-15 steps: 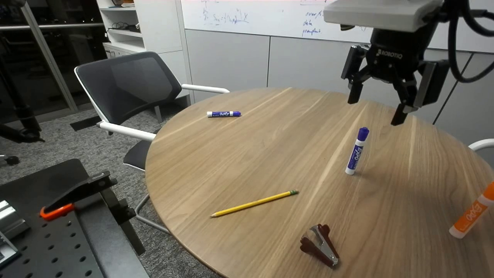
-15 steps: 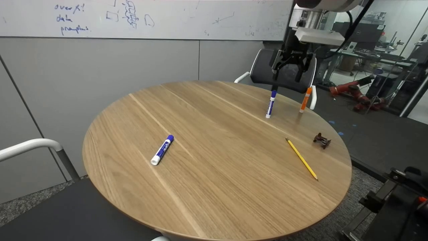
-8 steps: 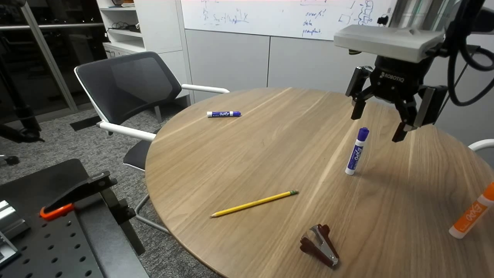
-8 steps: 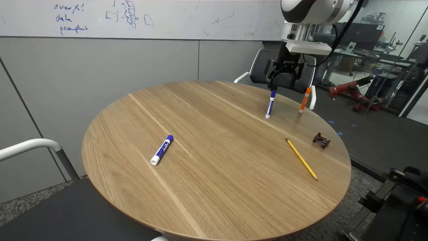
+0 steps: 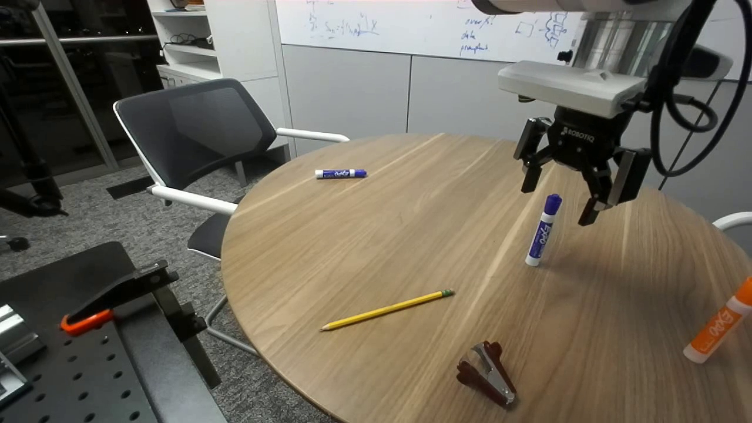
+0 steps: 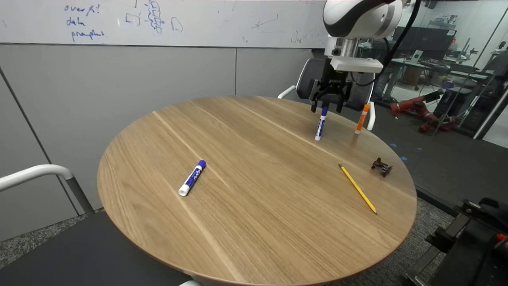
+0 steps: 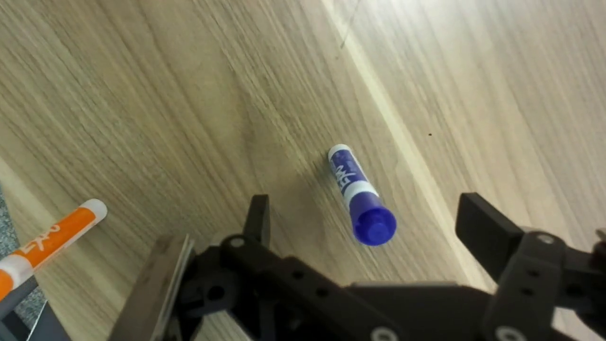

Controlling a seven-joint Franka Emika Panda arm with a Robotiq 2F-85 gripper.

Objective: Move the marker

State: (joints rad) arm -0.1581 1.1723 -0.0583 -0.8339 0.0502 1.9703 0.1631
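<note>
The purple-capped marker [image 7: 360, 192] stands between the fingers [image 7: 487, 232].

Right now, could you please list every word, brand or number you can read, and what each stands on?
"ROBOTIQ": black two-finger gripper
"EXPO": upright purple-capped white plastic marker
"EXPO": lying purple-capped white plastic marker
"EXPO": orange-and-white plastic marker
"data", and "over" beginning another word: wide whiteboard
Too small or unclear to read: other board writing; logo on dark flat monitor
</note>
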